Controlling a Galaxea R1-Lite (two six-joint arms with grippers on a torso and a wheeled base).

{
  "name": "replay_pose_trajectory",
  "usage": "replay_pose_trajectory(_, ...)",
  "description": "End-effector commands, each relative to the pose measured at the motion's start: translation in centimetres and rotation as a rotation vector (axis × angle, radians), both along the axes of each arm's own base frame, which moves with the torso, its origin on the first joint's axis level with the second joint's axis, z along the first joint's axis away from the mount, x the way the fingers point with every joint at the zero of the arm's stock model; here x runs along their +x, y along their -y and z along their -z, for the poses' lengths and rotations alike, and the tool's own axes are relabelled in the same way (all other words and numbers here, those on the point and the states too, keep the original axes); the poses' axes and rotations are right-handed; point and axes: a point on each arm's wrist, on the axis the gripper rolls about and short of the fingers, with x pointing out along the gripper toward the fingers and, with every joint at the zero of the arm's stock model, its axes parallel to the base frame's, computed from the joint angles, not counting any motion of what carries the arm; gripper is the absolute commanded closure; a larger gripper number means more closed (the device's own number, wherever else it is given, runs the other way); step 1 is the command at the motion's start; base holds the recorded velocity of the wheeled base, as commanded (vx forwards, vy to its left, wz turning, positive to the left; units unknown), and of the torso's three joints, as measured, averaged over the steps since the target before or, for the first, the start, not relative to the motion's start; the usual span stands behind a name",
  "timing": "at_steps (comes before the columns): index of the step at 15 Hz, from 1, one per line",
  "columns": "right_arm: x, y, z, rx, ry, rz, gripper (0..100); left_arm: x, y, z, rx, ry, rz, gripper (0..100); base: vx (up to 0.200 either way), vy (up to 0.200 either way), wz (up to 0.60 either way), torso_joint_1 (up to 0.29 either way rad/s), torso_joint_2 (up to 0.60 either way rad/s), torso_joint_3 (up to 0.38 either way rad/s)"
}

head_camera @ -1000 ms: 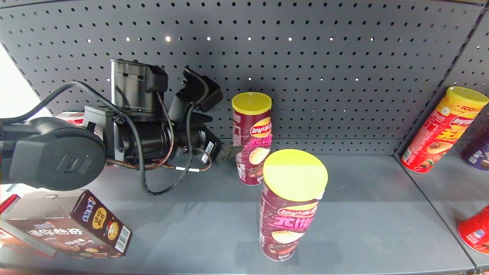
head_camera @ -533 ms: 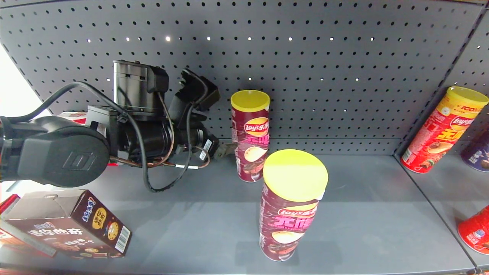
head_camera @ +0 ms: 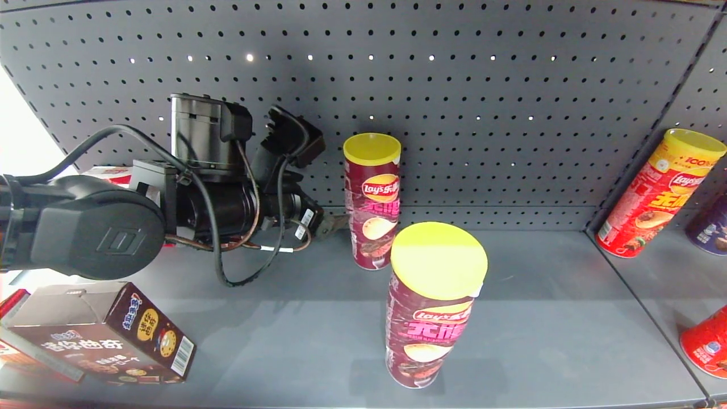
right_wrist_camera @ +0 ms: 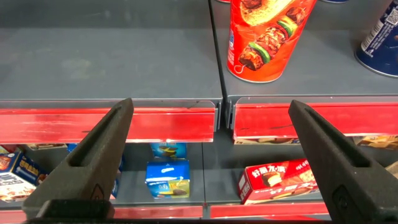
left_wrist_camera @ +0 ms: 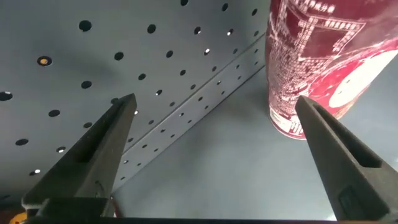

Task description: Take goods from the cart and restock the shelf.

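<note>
Two maroon chip cans with yellow lids stand upright on the grey shelf. The rear can is by the pegboard, the front can nearer the shelf edge. My left gripper sits just left of the rear can, low down. In the left wrist view the left gripper is open and holds nothing, and the rear can stands just past one fingertip. My right gripper is open and holds nothing, facing a lower shelf with a red price strip.
A dark cookie box lies at the shelf's front left. The bay to the right holds a leaning red can, a blue can and another red can. The right wrist view has a red can and biscuit boxes below.
The rear can shifted slightly back and now stands by the pegboard. My left gripper has drawn back a little to the left, away from the can.
</note>
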Motion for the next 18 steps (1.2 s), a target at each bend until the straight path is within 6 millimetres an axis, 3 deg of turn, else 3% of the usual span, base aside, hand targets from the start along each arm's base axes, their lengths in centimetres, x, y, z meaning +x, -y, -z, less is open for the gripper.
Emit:
replay_pose_trajectory(1, 0.0, 0.0, 0.0, 0.0, -0.002, -0.001, 0, 0.4, 0.2, 0.4, 0.002, -0.007, -0.004, 0, 0.0, 0.0, 0.0, 0.0, 0.0, 0.0)
replay_pose_trajectory(11, 0.0, 0.0, 0.0, -0.002, -0.002, -0.001, 0, 0.3, 0.0, 1.3, 0.04, 0.006, -0.107, 0, 0.0, 0.0, 0.0, 0.0, 0.0, 0.0)
replay_pose_trajectory(18, 0.0, 0.0, 0.0, 0.0, -0.002, -0.001, 0, 2.3, 1.1, 3.1, 0.04, 0.033, -0.152, 0, 0.0, 0.0, 0.0, 0.0, 0.0, 0.0)
